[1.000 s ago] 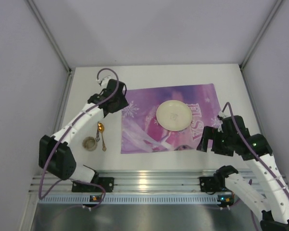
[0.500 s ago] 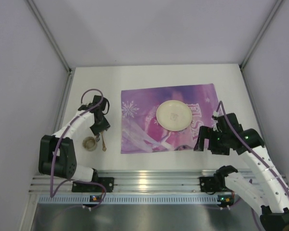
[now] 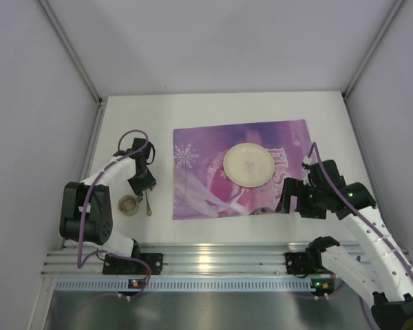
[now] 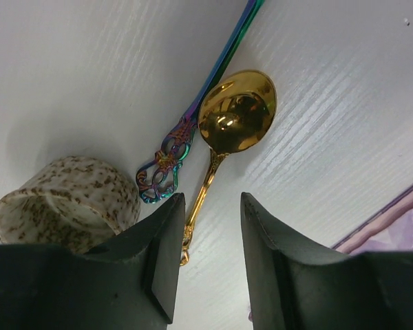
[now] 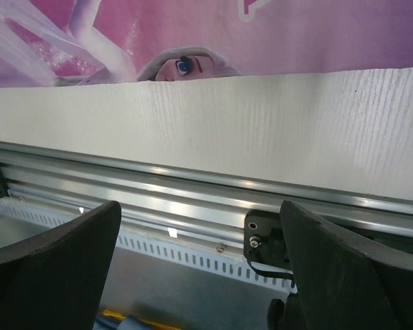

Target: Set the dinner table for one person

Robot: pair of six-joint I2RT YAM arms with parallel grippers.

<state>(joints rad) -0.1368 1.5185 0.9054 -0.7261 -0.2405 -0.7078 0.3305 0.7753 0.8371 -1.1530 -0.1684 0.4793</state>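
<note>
The white dinner table carries a purple placemat with a cream plate on it. Left of the mat lie a gold spoon and an iridescent utensil. In the left wrist view the gold spoon lies beside the iridescent handle. My left gripper is open and empty low over the spoon; in its own view the spoon's handle end runs beside the left finger. My right gripper is wide open and empty by the mat's near right corner.
A speckled cup stands just left of the spoon, close to my left finger. The aluminium rail runs along the table's near edge under my right gripper. Grey walls enclose the table on three sides.
My left arm swung from the placemat's far left corner down to the spoon, then held still. My right gripper shifted slightly left, towards the mat.
</note>
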